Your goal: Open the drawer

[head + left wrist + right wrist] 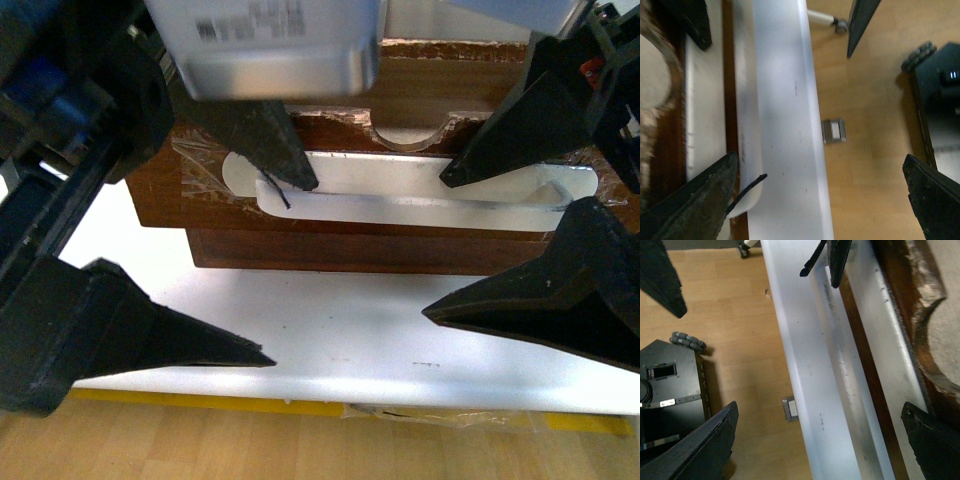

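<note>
We find the drawer (160, 195) at the far edge of the white table (330, 340), between the two arms. Its white handle (420, 195) faces us, below the half-round notch (408, 135) in the chipped top edge.

Step in hand, as we judge it: engaging the handle. The pull has not begun.

- The left gripper (283, 268) stands wide apart, with its far finger over the handle's left end and its near finger above the table.
- The right gripper (438, 246) is likewise wide apart, with its far finger at the handle's upper edge.
- Neither gripper clamps anything. We cannot tell whether a fingertip touches the handle.

The next move calls for closing on or hooking the handle bar, then drawing it straight toward us. The pull should be even on both sides, so the taped handle does not peel.

A pale box (270, 40) overhead carries a barcode label, but its print is too small to read. We find no brand.
</note>
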Action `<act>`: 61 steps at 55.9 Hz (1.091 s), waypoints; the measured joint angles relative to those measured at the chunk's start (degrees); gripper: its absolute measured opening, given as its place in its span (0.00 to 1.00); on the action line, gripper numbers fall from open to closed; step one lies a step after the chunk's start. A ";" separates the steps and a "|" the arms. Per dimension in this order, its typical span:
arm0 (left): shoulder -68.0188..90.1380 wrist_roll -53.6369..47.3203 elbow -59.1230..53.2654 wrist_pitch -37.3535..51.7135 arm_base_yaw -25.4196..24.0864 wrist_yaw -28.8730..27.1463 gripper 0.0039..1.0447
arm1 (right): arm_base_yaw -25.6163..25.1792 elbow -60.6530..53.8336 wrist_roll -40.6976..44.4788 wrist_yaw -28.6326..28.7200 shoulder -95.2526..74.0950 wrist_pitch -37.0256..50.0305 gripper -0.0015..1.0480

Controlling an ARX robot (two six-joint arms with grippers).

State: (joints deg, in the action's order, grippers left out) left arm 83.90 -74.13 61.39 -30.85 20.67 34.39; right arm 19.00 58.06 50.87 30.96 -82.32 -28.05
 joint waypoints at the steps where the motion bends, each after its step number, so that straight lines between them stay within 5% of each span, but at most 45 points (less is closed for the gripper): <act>1: -0.42 0.55 -0.24 0.66 -0.07 0.42 0.94 | -0.20 -0.26 -0.20 0.22 0.28 0.26 0.91; 18: -12.48 15.19 -9.79 15.37 -5.55 8.41 0.94 | -7.34 -9.97 -8.76 2.27 14.23 11.45 0.91; 25: -15.10 21.88 -14.75 23.28 -9.97 7.23 0.94 | -9.27 -15.23 -12.46 0.31 20.76 16.63 0.91; 38: -24.63 36.22 -30.27 46.82 -19.93 -5.77 0.94 | -11.08 -28.41 -28.30 -14.82 38.73 29.86 0.91; 53: -39.56 53.75 -42.60 46.14 -29.18 -9.25 0.94 | -10.47 -39.15 -38.62 -32.61 54.82 31.98 0.91; 61: -46.07 60.13 -47.95 44.22 -34.97 -12.72 0.94 | -12.79 -43.52 -42.03 -37.68 62.05 31.17 0.91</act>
State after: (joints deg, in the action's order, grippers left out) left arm 37.82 -14.00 13.43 13.37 -14.31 21.67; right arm 6.22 14.55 8.84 -6.72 -20.27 3.11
